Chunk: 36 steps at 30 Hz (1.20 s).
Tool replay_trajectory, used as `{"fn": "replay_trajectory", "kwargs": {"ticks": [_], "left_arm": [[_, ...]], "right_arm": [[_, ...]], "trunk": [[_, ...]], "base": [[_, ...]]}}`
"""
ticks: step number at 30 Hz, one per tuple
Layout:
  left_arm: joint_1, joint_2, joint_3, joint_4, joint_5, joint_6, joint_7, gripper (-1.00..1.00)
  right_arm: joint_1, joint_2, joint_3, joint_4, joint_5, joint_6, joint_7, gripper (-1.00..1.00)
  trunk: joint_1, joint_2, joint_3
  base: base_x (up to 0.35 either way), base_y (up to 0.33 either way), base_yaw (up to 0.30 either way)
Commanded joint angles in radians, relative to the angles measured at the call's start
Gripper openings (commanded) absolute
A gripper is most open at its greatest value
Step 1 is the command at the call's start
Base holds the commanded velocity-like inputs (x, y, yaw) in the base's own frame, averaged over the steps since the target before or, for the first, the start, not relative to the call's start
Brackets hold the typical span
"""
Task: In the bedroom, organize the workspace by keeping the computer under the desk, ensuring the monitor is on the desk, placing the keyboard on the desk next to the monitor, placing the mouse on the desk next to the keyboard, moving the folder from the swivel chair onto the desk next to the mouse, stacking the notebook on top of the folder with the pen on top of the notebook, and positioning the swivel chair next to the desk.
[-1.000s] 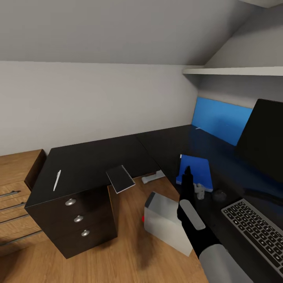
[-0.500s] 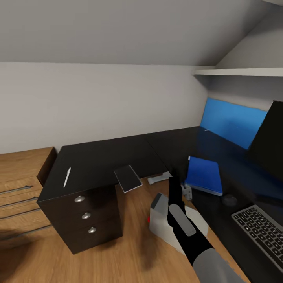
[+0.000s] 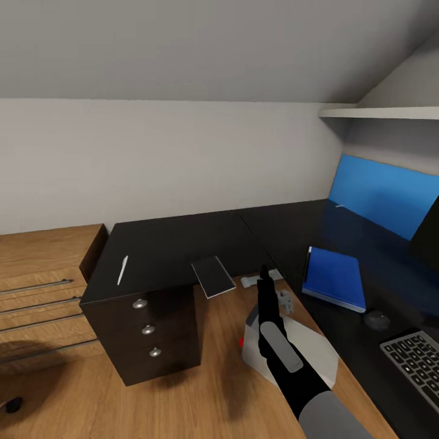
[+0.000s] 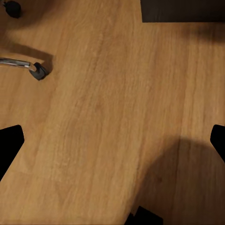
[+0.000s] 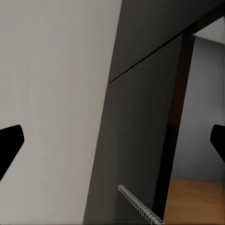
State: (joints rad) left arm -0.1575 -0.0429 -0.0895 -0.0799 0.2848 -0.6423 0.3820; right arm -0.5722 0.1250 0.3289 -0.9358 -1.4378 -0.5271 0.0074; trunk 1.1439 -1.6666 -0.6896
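At frame centre, the right gripper (image 3: 266,286), fingers spread wide and empty, points toward the small dark notebook (image 3: 213,276) overhanging the long black desk (image 3: 177,244). The bright blue folder (image 3: 335,277) lies right of centre. Next, probably grasp the notebook for stacking.

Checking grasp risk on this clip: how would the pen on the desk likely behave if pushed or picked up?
The pen is thin and lies flat on the smooth black desk, so it would probably slide or roll when nudged. Its low profile likely makes pinching it hard. It looks light and rigid.
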Motion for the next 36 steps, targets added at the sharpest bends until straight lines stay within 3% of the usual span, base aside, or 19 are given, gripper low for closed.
{"fn": "replay_trajectory", "kwargs": {"ticks": [1,9,16,20,22,24,31,36], "left_arm": [[-0.001,0.000,-0.009,0.000,0.005,-0.002,0.006,1.00],[-0.001,0.000,-0.009,0.000,0.005,-0.002,0.006,1.00],[-0.001,0.000,-0.010,0.000,0.005,-0.003,0.007,1.00],[-0.001,-0.001,-0.011,0.000,0.006,-0.003,0.009,1.00],[-0.001,-0.001,-0.012,0.000,0.006,-0.003,0.010,1.00],[-0.001,-0.001,-0.012,0.000,0.007,-0.002,0.011,1.00],[-0.001,0.000,-0.012,0.000,0.007,-0.002,0.013,1.00],[-0.001,0.000,-0.012,0.000,0.007,-0.001,0.014,1.00]], "right_arm": [[0.005,0.002,0.004,-0.001,-0.009,-0.005,0.001,1.00],[0.061,0.013,0.038,-0.059,-0.011,0.017,-0.003,1.00],[0.102,0.014,0.046,-0.119,-0.016,0.066,-0.092,1.00],[0.106,0.013,0.045,-0.125,-0.082,0.142,-0.118,1.00],[0.107,0.011,0.044,-0.127,-0.149,0.192,-0.124,1.00],[0.107,0.009,0.043,-0.126,-0.172,0.210,-0.124,1.00],[0.107,0.008,0.048,-0.126,-0.183,0.221,-0.119,1.00],[0.107,0.006,0.087,-0.124,-0.169,0.222,-0.118,1.00]], "trunk": [[0.000,0.000,-0.001],[0.000,0.000,-0.001],[0.000,0.000,-0.001],[0.000,0.000,-0.001],[0.004,-0.007,-0.004],[0.011,-0.021,-0.010],[0.038,-0.070,-0.032],[0.057,-0.105,-0.048]], "base": [[0.000,0.000,0.024],[0.000,0.000,0.005],[0.000,0.000,0.000],[0.000,0.000,0.000],[0.000,0.000,0.000],[0.000,0.000,0.000],[0.000,0.000,0.000],[0.000,0.000,0.000]]}}
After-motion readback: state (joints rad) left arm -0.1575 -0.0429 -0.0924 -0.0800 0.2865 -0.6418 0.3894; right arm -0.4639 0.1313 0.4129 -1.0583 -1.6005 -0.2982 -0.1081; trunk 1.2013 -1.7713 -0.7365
